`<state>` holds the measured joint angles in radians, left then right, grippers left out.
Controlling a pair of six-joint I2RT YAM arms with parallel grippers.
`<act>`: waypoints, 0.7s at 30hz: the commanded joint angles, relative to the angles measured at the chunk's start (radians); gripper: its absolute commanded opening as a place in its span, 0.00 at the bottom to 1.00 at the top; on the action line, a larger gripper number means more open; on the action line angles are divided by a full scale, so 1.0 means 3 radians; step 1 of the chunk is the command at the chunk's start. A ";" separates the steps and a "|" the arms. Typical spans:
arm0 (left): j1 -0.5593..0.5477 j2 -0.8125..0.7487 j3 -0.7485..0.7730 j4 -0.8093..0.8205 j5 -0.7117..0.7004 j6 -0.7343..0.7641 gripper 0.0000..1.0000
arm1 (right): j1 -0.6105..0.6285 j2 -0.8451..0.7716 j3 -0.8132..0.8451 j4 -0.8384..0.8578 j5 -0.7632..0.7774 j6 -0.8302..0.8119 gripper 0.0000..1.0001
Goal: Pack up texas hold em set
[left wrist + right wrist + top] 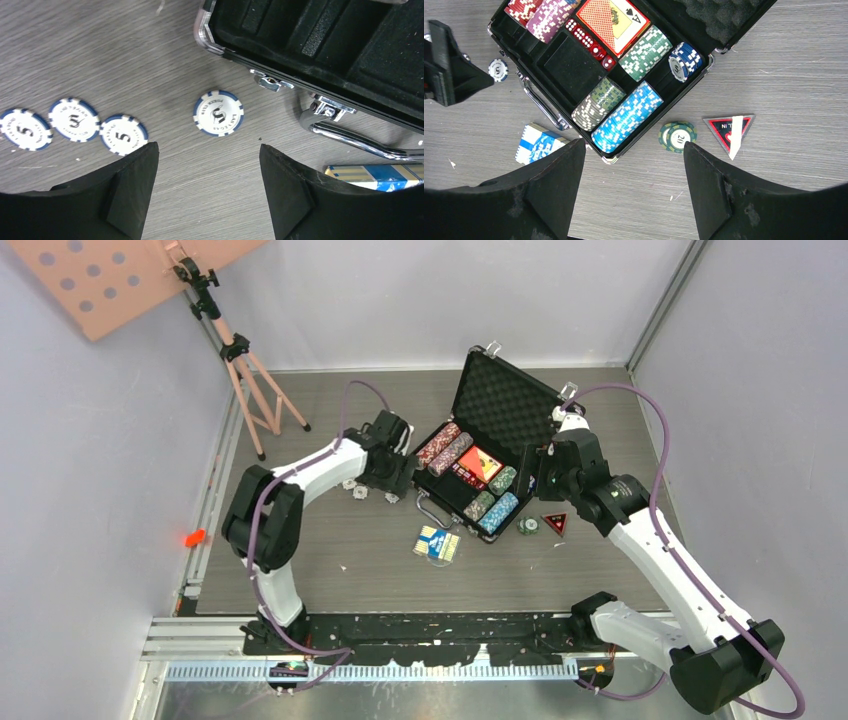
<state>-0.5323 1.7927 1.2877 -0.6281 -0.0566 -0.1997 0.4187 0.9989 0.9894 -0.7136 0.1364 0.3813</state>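
1. Left arm (pixel 318 465): white shell links with bulky black joint housings between them.
2. Right arm (pixel 668 558): same scheme, white links and black joint blocks. The largest black housing sits at the near end.
3. Left purple cable (pixel 365 382): thin, loops off the forearm and runs along the white links toward the base.
4. Right purple cable (pixel 662 440): same colour, in a longer arc beside the arm.
5. Left gripper (pixel 209 192): two matte black wedge fingers (pixel 125 200) with flat inner faces and bevelled edges. They look clean.
6. Right gripper (pixel 634 192): same black wedge fingers (pixel 724 200), scuffed, with pale specks and scratches on the faces.
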 commanded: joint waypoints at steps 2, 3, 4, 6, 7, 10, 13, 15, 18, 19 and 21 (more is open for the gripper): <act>-0.0112 0.0208 0.0146 0.0059 -0.0110 0.0063 0.75 | -0.0001 -0.0092 0.0108 0.0023 0.0000 0.0025 0.78; -0.0112 0.0237 0.0150 0.0074 -0.0100 0.0062 0.74 | 0.0000 -0.0093 0.0108 0.0025 -0.0001 0.0023 0.78; -0.0115 0.0270 0.0152 0.0087 -0.0102 0.0060 0.72 | 0.0000 -0.0097 0.0108 0.0022 0.0000 0.0023 0.78; -0.0117 0.0328 0.0160 0.0104 -0.0132 0.0055 0.70 | 0.0000 -0.0102 0.0111 0.0014 0.0007 0.0019 0.78; -0.0119 0.0356 0.0161 0.0112 -0.0157 0.0053 0.69 | -0.0002 -0.0105 0.0112 0.0008 0.0009 0.0018 0.78; -0.0137 0.0448 0.0174 0.0127 -0.0235 0.0057 0.66 | -0.0002 -0.0122 0.0113 0.0002 0.0022 0.0013 0.78; -0.0135 0.0536 0.0215 0.0088 -0.0297 0.0048 0.66 | 0.0000 -0.0128 0.0121 -0.0011 0.0020 0.0013 0.78; -0.0137 0.0586 0.0250 0.0058 -0.0286 0.0047 0.66 | -0.0002 -0.0129 0.0129 -0.0018 0.0023 0.0012 0.78; -0.0138 0.0645 0.0310 -0.0013 -0.0235 0.0038 0.62 | 0.0000 -0.0138 0.0140 -0.0033 0.0028 0.0008 0.78; -0.0138 0.0657 0.0333 -0.0040 -0.0223 0.0033 0.60 | 0.0000 -0.0141 0.0142 -0.0037 0.0032 0.0005 0.78; -0.0138 0.0671 0.0346 -0.0063 -0.0211 0.0027 0.56 | 0.0000 -0.0153 0.0143 -0.0040 0.0043 0.0003 0.78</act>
<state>-0.5758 1.9564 1.3689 -0.6552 -0.0952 -0.1974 0.4187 0.9817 0.9894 -0.7357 0.1368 0.3809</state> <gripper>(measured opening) 0.592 0.779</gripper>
